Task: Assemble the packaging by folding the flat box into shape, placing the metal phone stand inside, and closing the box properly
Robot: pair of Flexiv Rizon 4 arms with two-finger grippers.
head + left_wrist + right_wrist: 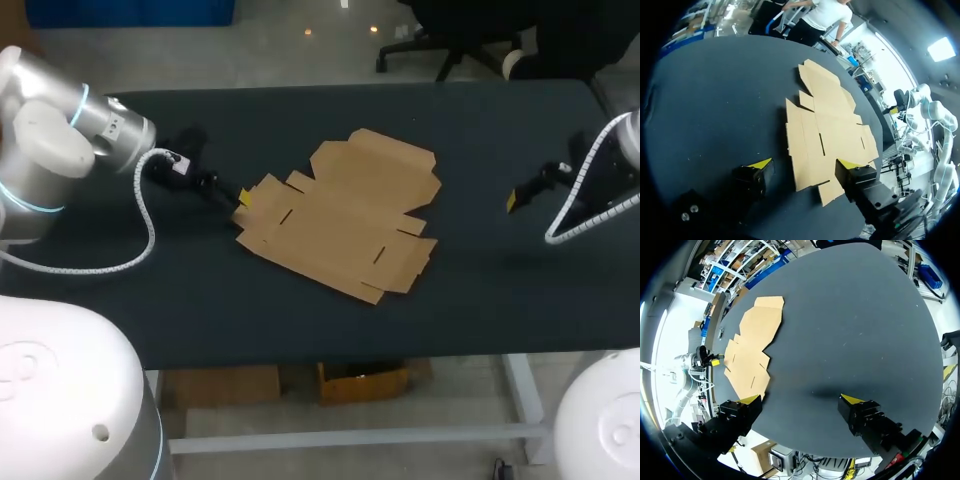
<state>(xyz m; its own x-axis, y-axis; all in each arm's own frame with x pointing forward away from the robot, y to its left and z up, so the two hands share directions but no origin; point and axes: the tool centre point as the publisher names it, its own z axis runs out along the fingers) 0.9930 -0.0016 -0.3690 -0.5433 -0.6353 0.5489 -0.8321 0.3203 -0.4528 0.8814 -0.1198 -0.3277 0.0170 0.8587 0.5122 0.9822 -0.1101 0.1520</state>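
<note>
Head view: I see the flat box (340,215) lying unfolded on the black table (200,290), about mid-table, with all its flaps spread out.
Left gripper: my left gripper (243,198) sits low at the box's left-hand end, one yellow tip showing against the end flap.
Left wrist view: here the left gripper (805,165) has its fingers wide apart. The near end of the flat box (830,125) lies between them, with one finger over bare table just beside the cardboard and the other at the corner flap. I cannot tell whether either tip touches the cardboard, and nothing is clamped.
Right gripper: my right gripper (512,200) hangs over bare table on the right side, well apart from the box.
Right wrist view: the right gripper (801,400) has its fingers spread wide with only dark tabletop between them, gripping nothing. The flat box (752,345) lies ahead and off to one side, beyond one finger.
</note>
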